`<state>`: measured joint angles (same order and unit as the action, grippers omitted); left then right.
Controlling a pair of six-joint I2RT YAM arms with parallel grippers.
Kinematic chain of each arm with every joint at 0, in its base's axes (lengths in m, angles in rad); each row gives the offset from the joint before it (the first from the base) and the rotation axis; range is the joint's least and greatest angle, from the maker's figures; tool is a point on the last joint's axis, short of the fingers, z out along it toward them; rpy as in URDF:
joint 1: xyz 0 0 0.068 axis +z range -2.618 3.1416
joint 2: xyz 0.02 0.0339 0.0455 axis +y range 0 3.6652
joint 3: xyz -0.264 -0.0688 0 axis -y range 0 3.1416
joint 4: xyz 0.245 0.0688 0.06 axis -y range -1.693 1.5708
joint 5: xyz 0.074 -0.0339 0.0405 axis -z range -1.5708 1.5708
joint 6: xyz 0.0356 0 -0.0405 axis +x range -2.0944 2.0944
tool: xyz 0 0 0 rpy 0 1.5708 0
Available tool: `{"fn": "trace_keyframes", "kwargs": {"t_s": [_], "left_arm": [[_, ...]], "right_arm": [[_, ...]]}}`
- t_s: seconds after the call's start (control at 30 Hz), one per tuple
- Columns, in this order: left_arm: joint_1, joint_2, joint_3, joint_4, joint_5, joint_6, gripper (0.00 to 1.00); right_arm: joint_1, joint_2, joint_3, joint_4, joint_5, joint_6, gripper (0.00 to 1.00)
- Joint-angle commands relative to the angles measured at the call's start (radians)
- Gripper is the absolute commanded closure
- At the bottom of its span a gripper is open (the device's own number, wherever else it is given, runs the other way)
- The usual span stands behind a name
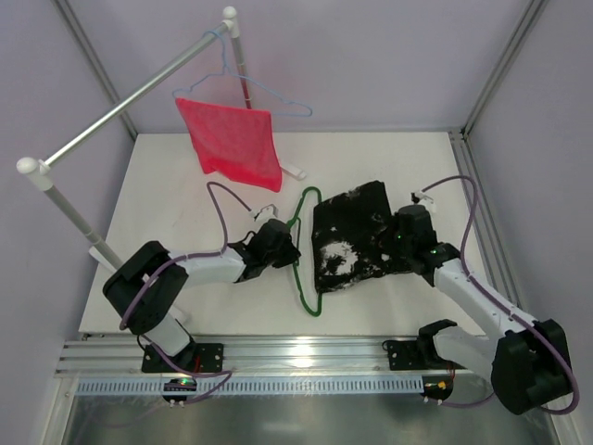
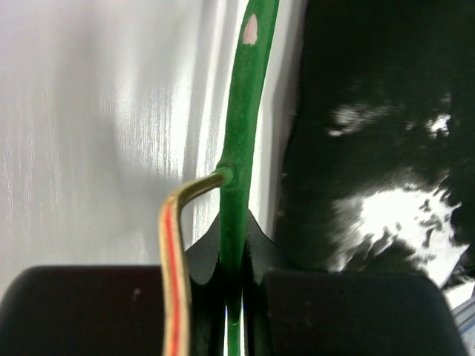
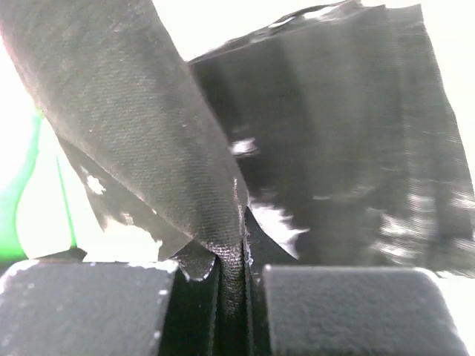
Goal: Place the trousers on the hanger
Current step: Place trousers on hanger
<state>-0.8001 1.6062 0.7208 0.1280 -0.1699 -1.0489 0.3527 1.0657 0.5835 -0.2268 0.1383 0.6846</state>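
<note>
The black trousers (image 1: pixel 350 239) with white splotches lie folded on the table, right of centre. The green hanger (image 1: pixel 301 243) lies flat along their left edge, its hook end toward the left. My left gripper (image 1: pixel 289 243) is shut on the hanger's green bar (image 2: pixel 239 148), just below where the brass hook wire (image 2: pixel 175 245) joins it. My right gripper (image 1: pixel 400 243) is shut on a fold of the trousers (image 3: pixel 156 148) at their right edge. That fold lifts up out of the jaws. A green sliver of the hanger (image 3: pixel 13 208) shows at the left of the right wrist view.
A red mesh cloth (image 1: pixel 232 137) hangs on a pale blue wire hanger (image 1: pixel 269 93) from the rail (image 1: pixel 130 102) at the back left. The rail's white front post stands left of my left arm. Metal frame uprights (image 1: pixel 496 69) border the table on the right.
</note>
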Motion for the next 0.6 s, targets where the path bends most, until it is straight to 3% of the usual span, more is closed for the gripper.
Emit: {"fn": "trace_keyframes", "kwargs": {"t_s": [0.0,0.13,0.27,0.4,0.43,0.57], "left_arm": [[-0.017,0.026,-0.018,-0.287,-0.085,0.046,1.0],[-0.001,0.015,-0.006,-0.294,-0.086,0.055,1.0],[-0.002,0.0,-0.001,-0.222,-0.022,0.079,1.0],[-0.001,-0.044,-0.026,-0.055,0.128,0.092,1.0],[-0.001,-0.049,-0.044,0.035,0.223,0.054,1.0],[-0.037,-0.051,-0.055,0.222,0.332,-0.036,1.0]], "right_arm": [[-0.186,-0.078,-0.046,-0.088,0.015,-0.079,0.96],[-0.297,-0.047,-0.172,0.018,-0.046,-0.037,0.96],[-0.314,0.036,-0.108,-0.017,-0.056,-0.05,0.96],[-0.319,0.03,-0.123,0.044,-0.176,-0.036,0.96],[-0.319,0.027,-0.134,0.061,-0.193,-0.025,0.96],[-0.319,0.02,-0.186,0.104,-0.224,0.016,0.96]]}}
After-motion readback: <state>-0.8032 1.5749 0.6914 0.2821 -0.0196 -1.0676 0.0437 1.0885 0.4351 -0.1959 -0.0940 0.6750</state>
